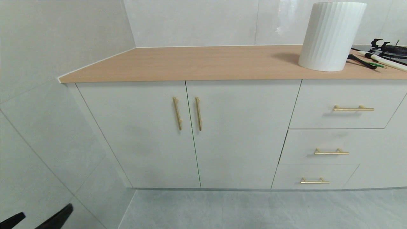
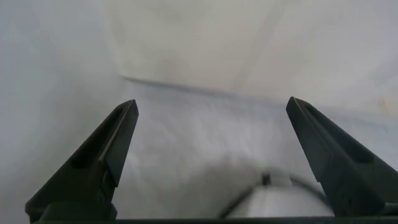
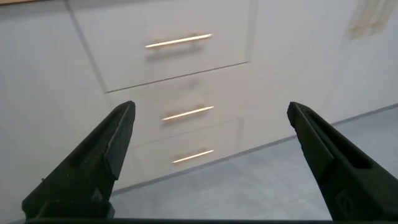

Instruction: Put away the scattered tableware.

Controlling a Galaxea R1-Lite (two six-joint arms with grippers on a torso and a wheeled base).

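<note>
Gaping empty, left pincer, right pincer, three drawers, two doors, one white canister.

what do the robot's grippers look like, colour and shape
Both look alike. The left gripper has two matte black fingers, broad at the base and tapering to blunt wedge tips, with flat, plain faces. The right gripper has the same pair of dark tapered wedges, each with a slightly stepped edge near its base.

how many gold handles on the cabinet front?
5. Left door handle and right door handle, vertical, side by side; top drawer handle, middle drawer handle, bottom drawer handle, horizontal, stacked at right. More may be hidden rightward.
</note>
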